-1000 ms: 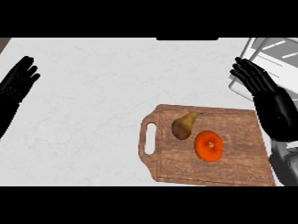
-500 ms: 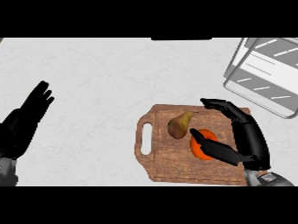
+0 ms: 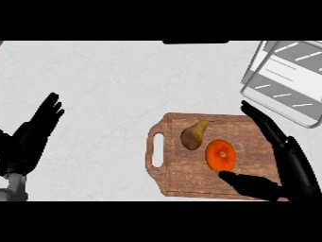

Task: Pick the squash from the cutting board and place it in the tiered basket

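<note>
The squash [image 3: 220, 155], round and orange, lies on the cutting board [image 3: 191, 182], right of the board's centre and unheld. The right hand [image 3: 289, 165] sits at the squash's 3 to 5 o'clock: its fingers [image 3: 264, 124] run straight along the board's right side, clear of the squash, while the thumb [image 3: 243, 181] points in from about 5 o'clock, its tip just beside the squash's lower edge. Whether the thumb tip touches the skin cannot be settled from this angle. The hand is spread, thumb and fingers well apart, clamped on nothing.

At the squash's 10 o'clock, just beside it, lies a pear [image 3: 192, 134], brownish green, stalk end towards 1 o'clock. The two appear narrowly apart. The board's handle slot faces 9 o'clock.

The tiered basket [image 3: 289, 82], a grey wire frame, stands at the squash's 1 o'clock, beyond the board's upper right corner. The right fingertips point towards its near corner without reaching it.

The left hand [image 3: 27, 139] rests at 9 o'clock, well apart from the board, fingers straight and raised, holding nothing.

All items sit on a pale counter [image 3: 114, 80].
</note>
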Robot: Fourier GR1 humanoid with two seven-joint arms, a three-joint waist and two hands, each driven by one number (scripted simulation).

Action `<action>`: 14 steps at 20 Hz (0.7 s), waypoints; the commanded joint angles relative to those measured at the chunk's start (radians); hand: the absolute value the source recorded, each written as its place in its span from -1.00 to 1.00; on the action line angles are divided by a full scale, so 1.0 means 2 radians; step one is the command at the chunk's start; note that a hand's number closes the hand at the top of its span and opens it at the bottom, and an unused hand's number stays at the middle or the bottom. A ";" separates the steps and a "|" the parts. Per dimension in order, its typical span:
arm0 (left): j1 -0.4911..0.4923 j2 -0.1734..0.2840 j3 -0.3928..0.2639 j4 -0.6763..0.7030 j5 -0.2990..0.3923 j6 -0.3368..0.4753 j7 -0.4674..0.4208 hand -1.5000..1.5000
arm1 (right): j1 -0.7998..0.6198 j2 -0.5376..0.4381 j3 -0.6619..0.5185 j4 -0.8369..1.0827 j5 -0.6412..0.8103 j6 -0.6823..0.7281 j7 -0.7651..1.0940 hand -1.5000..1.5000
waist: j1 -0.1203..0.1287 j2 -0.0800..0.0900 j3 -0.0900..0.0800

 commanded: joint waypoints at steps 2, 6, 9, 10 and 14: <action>-0.006 0.003 0.002 0.001 -0.002 -0.002 0.006 0.00 | -0.010 -0.125 0.014 -0.044 0.066 0.109 0.106 -1.00 | -0.002 -0.002 -0.002; -0.008 -0.003 -0.003 -0.005 -0.003 -0.002 0.008 0.00 | -0.025 -0.169 0.063 -0.088 0.060 0.226 0.193 -1.00 | 0.011 0.001 -0.002; 0.011 -0.010 -0.015 -0.012 -0.018 0.005 0.001 0.00 | -0.042 -0.165 0.081 -0.148 0.044 0.285 0.290 -1.00 | 0.016 0.001 0.000; -0.021 -0.007 0.002 0.018 -0.006 -0.007 -0.002 0.00 | -0.062 -0.147 0.095 -0.174 0.037 0.305 0.337 -1.00 | 0.012 0.003 -0.001; 0.010 -0.004 0.011 -0.005 0.000 -0.024 -0.003 0.00 | -0.124 -0.039 0.135 -0.153 0.072 0.327 0.455 -1.00 | 0.022 0.003 0.001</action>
